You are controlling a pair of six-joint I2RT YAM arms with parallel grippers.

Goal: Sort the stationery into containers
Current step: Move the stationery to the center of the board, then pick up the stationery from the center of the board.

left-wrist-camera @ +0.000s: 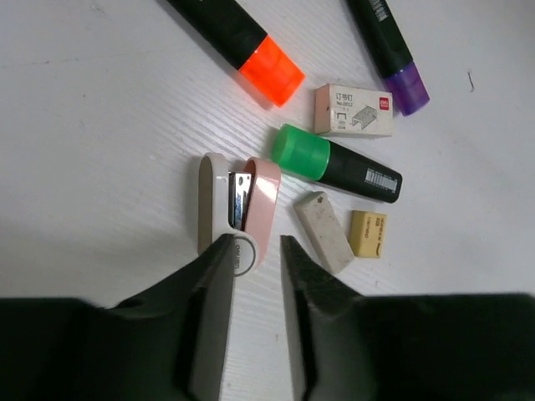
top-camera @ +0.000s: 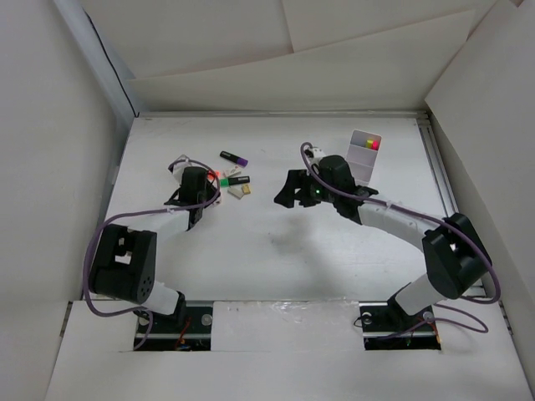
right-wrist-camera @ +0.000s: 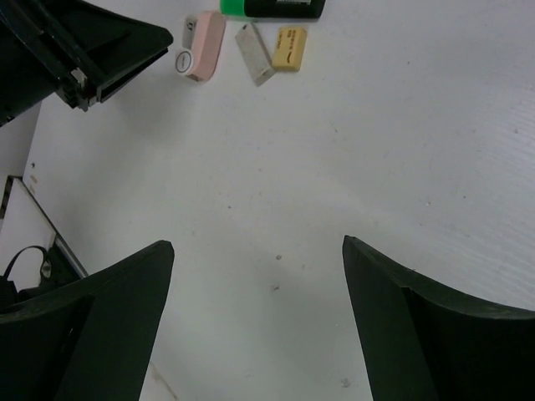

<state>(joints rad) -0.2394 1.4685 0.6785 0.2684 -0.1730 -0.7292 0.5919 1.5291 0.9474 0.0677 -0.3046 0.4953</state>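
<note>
Seven stationery pieces (top-camera: 234, 157) toward the counter's (top-camera: 276, 259) far-left corner; white compartment box (top-camera: 363, 159) far right
Three markers (left-wrist-camera: 338, 165), two erasers (left-wrist-camera: 324, 231), one staple box (left-wrist-camera: 354, 110), one pink stapler (left-wrist-camera: 251, 205); left claw (left-wrist-camera: 255, 246) nearly closed, empty; right claw (right-wrist-camera: 259, 244) wide open, empty

Black-jointed, white-linked arms (top-camera: 393, 221), looping purple cables (top-camera: 104, 225), black wedge-shaped jaws

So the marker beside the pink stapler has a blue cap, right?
Not quite: the cap is green, not blue. The left wrist view shows the marker lying beside the pink stapler.
</note>
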